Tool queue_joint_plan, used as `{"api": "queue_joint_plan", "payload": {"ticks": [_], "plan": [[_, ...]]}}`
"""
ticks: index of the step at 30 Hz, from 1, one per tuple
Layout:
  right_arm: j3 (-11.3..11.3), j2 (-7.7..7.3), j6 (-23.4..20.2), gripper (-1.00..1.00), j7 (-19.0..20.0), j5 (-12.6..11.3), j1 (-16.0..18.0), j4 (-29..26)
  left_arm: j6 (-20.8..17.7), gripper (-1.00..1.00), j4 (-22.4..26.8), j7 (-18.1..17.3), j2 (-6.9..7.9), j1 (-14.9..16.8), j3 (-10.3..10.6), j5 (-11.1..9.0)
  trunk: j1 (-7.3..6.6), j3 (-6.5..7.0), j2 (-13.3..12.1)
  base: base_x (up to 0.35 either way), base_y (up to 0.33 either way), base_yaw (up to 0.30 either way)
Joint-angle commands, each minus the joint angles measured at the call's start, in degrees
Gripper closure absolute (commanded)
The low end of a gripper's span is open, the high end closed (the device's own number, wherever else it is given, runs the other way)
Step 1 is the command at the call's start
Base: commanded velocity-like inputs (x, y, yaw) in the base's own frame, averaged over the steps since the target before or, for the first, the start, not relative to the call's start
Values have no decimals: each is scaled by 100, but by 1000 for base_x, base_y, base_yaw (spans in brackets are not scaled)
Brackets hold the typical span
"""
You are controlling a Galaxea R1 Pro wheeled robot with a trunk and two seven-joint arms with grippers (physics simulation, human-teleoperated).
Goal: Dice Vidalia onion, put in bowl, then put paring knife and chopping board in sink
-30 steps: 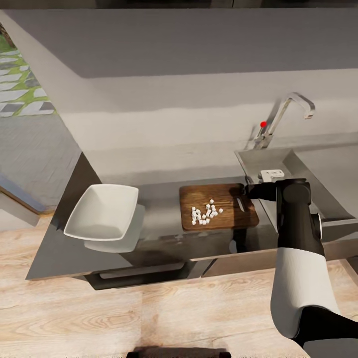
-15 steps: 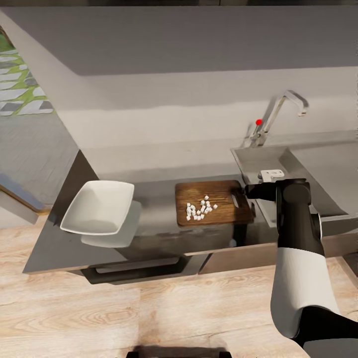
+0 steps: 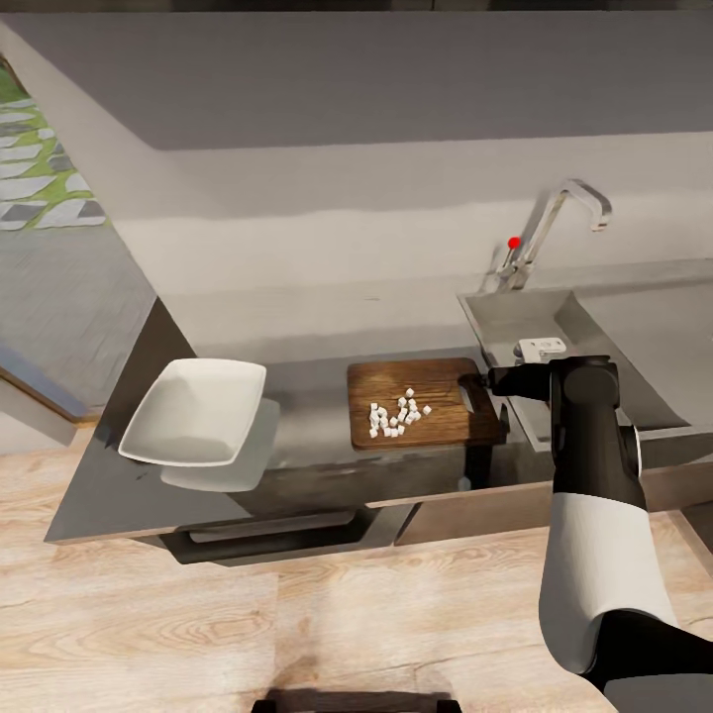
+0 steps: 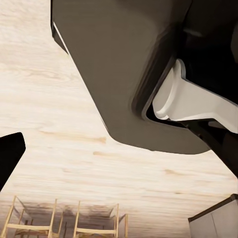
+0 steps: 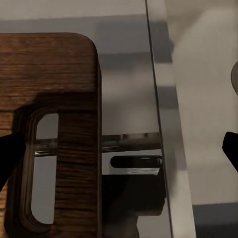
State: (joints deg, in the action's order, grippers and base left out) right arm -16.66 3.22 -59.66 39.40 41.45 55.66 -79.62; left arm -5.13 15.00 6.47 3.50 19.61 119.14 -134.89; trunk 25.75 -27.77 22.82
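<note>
Dicing done — we are seeing onion cubes (image 3: 398,416) lying on the board (image 3: 446,388), none in the bowl (image 3: 194,413) well apart. Right tool (image 3: 492,380) hanging by the handle slot, fingers apart, empty — transfer and sink (image 3: 515,317) steps are remaining.

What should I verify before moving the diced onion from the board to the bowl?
1. Onion diced: ok, a cluster of small white cubes lies on the dark brown wooden chopping board.
2. Board flat on the glossy grey countertop: ok.
3. White squarish bowl empty and upright: ok.
4. Right gripper at the board's slotted handle end: ok.
5. Right jaws open or shut: open.
6. Paring knife location: cannot tell.
</note>
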Motion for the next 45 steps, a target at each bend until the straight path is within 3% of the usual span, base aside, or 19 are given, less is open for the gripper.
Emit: {"api": "queue_joint_plan", "payload": {"ticks": [1,45], "plan": [[-12,5,-11,-100,59,56,6,-4,3,-100,21,29,5,8,13,-11,3,-10,10,0,0,0],[-12,6,-11,-100,59,56,6,-2,3,-100,21,30,5,8,13,-11,3,-245,10,0,0,0]]}}
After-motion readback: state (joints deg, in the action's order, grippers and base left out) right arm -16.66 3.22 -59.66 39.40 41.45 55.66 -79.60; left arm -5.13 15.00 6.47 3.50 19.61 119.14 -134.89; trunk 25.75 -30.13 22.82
